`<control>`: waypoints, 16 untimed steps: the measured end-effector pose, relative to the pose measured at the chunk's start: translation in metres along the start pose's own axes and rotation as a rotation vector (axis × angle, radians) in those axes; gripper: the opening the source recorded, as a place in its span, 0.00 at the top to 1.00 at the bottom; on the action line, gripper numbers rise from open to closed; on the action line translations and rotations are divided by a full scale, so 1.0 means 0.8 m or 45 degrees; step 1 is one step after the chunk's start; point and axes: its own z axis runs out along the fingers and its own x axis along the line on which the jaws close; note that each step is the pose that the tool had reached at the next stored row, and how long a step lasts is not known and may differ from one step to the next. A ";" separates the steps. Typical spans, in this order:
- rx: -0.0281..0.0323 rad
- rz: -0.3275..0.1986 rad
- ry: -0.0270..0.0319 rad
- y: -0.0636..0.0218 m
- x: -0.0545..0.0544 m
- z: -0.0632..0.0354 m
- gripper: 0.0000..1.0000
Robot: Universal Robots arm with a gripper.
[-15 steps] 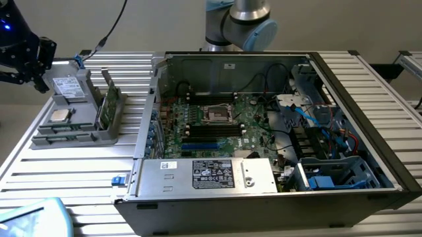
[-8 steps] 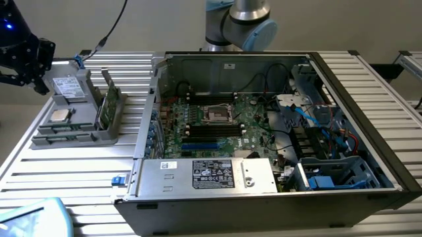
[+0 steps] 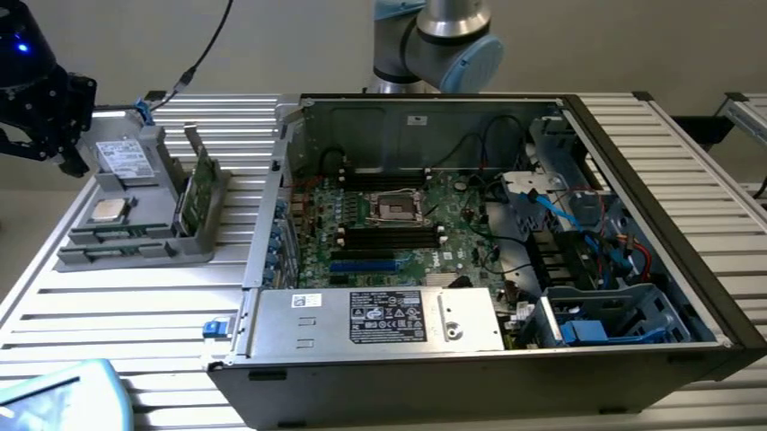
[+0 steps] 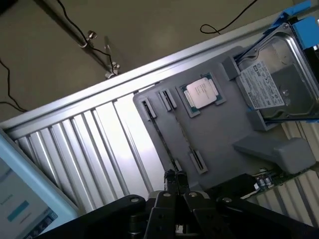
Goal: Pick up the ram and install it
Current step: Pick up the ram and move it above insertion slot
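Hovering | fingers pressed together | ram seemingly edge-on in tray slot, just ahead

The hard drive runs off the edge, and the holder hides most of the green card.

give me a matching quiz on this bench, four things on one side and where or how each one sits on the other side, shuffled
Things
1 processor chip
2 hard drive
3 green card
4 gripper

Place or state
a standing on edge in the gray holder
b shut, close to the holder
c lying flat in a square recess of the holder
d in a blue frame at one end of the holder

Pairs: 1-c, 2-d, 3-a, 4-b
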 end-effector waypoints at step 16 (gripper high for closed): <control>0.1079 -0.138 0.0096 0.007 0.003 0.005 0.89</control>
